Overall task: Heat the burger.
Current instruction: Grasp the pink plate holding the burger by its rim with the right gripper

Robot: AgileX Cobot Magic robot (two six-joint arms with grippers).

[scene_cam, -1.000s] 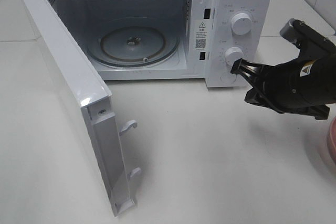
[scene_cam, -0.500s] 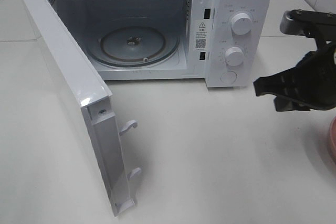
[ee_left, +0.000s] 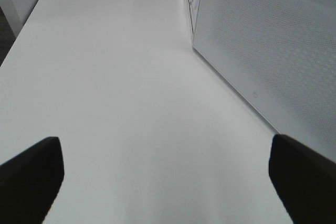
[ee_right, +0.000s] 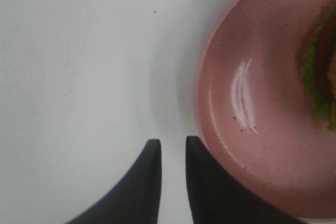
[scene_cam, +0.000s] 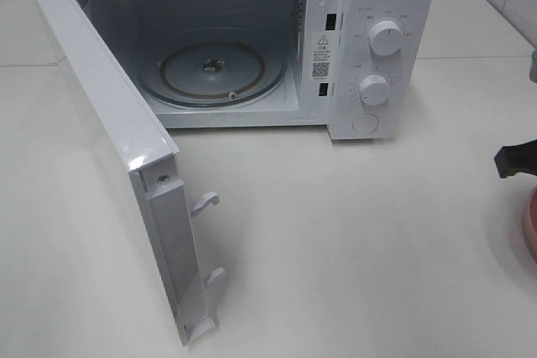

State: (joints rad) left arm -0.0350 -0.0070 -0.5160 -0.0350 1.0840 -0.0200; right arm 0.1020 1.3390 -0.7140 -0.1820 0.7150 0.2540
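Right tool (ee_right: 171,153) at pink plate (ee_right: 247,108) rim; burger (ee_right: 316,77) on plate; microwave door (scene_cam: 109,123) open.

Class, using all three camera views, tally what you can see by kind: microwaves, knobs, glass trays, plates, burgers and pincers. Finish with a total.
Microwave: 1
Knobs: 2
Glass tray: 1
Plate: 1
Burger: 1
Pincers: 2, left pincer and right pincer
Total: 8
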